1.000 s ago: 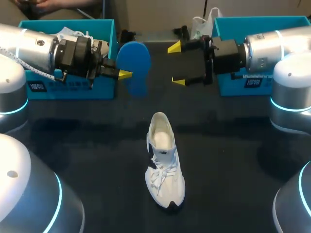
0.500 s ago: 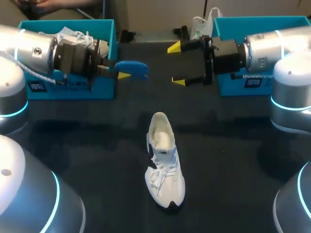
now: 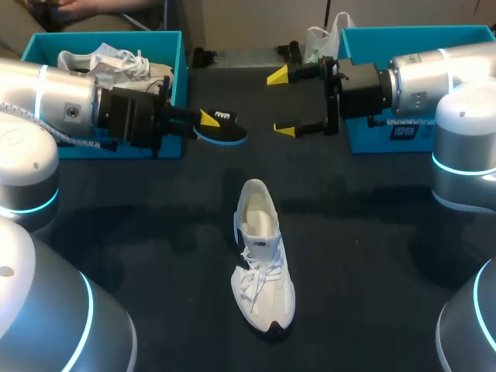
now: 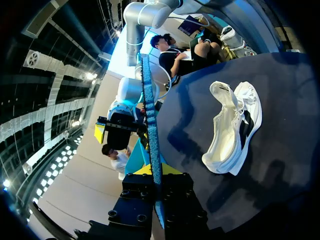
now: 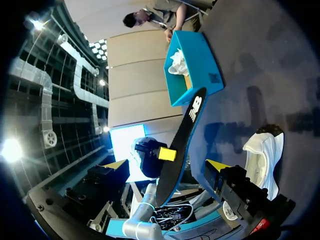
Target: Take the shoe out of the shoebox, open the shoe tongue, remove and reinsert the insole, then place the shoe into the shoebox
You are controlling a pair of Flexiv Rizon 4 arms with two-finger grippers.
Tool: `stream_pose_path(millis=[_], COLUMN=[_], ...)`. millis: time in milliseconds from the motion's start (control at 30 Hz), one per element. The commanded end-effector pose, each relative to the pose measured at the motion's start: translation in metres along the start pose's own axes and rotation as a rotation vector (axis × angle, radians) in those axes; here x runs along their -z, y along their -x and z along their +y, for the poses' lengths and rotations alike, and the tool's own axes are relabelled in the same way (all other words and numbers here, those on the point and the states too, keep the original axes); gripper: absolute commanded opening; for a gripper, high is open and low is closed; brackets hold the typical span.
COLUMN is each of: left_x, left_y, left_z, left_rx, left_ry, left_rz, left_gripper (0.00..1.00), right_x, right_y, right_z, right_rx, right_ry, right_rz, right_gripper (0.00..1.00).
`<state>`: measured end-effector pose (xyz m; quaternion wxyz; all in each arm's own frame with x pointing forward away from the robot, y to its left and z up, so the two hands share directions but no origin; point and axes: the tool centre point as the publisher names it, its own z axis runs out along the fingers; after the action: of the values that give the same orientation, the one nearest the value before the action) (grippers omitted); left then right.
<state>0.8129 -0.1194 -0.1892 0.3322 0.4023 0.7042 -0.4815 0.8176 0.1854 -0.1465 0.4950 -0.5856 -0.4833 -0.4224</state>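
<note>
A: What has changed over the last second?

B: The thin foam insole [image 3: 222, 128], blue underneath and black on top. A second ago it stood on edge with its blue face to the head camera. Half a second ago it lay level and still showed blue. Now the black top with its white marks faces up, and it hangs lower and nearer the table's middle. The left gripper [image 3: 203, 122] has swung in with it and pinches one side near the middle of its length.

A: And the rest?

B: Same as before. The right gripper [image 3: 280, 102] hangs opposite, fingers spread wide with nothing between them. The white lace-up sneaker [image 3: 262, 260] lies on its sole on the black table [image 3: 372, 232], heel end toward the grippers. It is well apart from both and outside either box.

A: What can't you make out?

B: In the head view only one yellow tip of the left gripper shows, above the insole; the other finger is hidden under it. The left wrist view gives the insole edge-on with yellow on either side, so both fingers press it. The fingers cover the held part. The open teal cardboard left shoebox [image 3: 177, 46] holds a second white shoe [image 3: 108, 60], partly behind the left arm. The matching right shoebox [image 3: 364, 39] is mostly covered by the right arm, and its inside cannot be seen.
</note>
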Motion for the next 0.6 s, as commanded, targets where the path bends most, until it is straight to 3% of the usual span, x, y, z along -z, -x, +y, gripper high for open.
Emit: stream_pose_path(millis=[33, 333, 600], left_x=[-0.003, -0.012, -0.015], left_y=[-0.004, -0.012, -0.019], left_z=[-0.003, -0.001, 0.008], left_rx=[-0.071, -0.232, -0.303], left_ry=[0.02, 0.03, 0.02], left_rz=[-0.009, -0.026, -0.109], left_gripper=[0.0, 0.0, 0.0], right_x=[-0.002, -0.002, -0.002], right_y=[0.0, 0.0, 0.0], right_z=[0.0, 0.0, 0.0], right_rx=[-0.001, -0.001, -0.001], right_ry=[0.002, 0.002, 0.002], right_rz=[-0.003, -0.003, -0.003], right_gripper=[1.0, 1.0, 1.0])
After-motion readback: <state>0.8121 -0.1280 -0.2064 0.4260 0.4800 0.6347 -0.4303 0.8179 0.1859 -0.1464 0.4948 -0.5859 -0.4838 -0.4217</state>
